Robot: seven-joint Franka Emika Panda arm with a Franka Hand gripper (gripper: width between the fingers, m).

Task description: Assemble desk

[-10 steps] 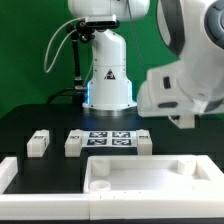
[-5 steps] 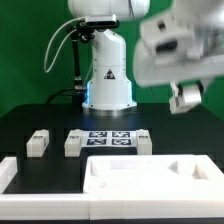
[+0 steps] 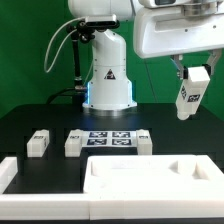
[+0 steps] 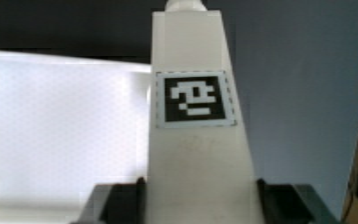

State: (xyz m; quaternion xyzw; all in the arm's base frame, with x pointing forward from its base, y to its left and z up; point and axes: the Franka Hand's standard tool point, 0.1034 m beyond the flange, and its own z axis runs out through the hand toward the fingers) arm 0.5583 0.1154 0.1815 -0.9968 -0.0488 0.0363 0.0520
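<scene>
The desk's white rimmed tabletop (image 3: pixel 150 175) lies at the front of the black table. My gripper (image 3: pixel 196 74) hangs high at the exterior view's right, shut on a white square leg (image 3: pixel 190 97) that points down, slightly tilted, well above the tabletop. In the wrist view the leg (image 4: pixel 197 120) with its black-and-white tag runs out between the dark fingers (image 4: pixel 123 203), with the tabletop (image 4: pixel 51 120) behind it. Three more legs lie on the table: one (image 3: pixel 38 143) at the left, one (image 3: pixel 74 144) beside it, one (image 3: pixel 143 142) right of centre.
The marker board (image 3: pixel 110 138) lies flat between two of the loose legs, in front of the robot's base (image 3: pixel 108 75). A white rail (image 3: pixel 6 174) edges the table at the exterior view's left.
The hand has swung upward and turned, carrying the leg with it. The leg now hangs pointing down under the gripper; the blur is gone.
</scene>
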